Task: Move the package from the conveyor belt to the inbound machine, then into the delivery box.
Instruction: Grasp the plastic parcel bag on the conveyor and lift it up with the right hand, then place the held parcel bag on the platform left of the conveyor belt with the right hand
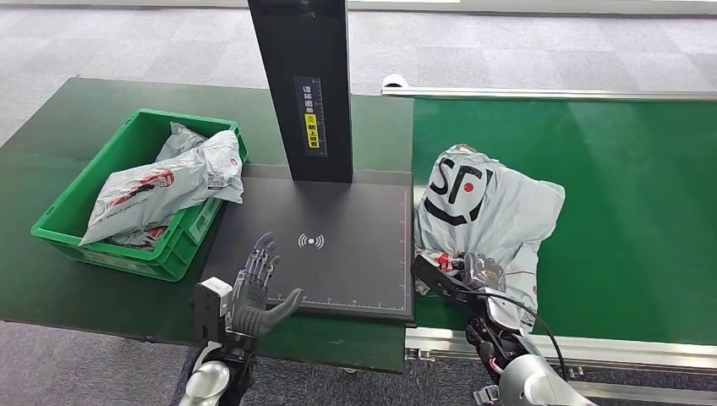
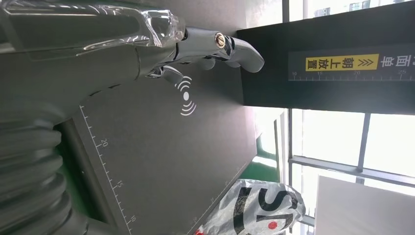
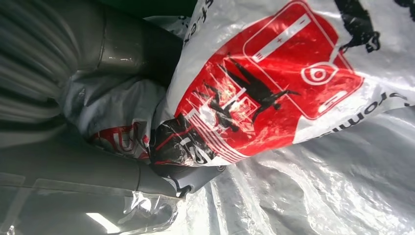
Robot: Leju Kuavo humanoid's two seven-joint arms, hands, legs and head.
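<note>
Package [image 1: 486, 211], grey plastic mailer w/ black logo, lies on green conveyor belt [image 1: 626, 211] just beside inbound machine [image 1: 338, 245] platform. Right robot hand [image 1: 473, 275] grips pkg's near edge, plastic bunched btwn fingers. Left robot hand [image 1: 258, 283] hovers over platform, fingers spread, holding nothing. Green delivery box [image 1: 80, 224] on worktop [image 1: 51, 135] holds other mailers [image 1: 169, 182].

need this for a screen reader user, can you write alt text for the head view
The robot's right hand grips the near edge of a grey SF package on the green conveyor belt. Its left hand hovers open over the black inbound machine, whose post rises behind. To the left, a green delivery box holds other packages.
</note>
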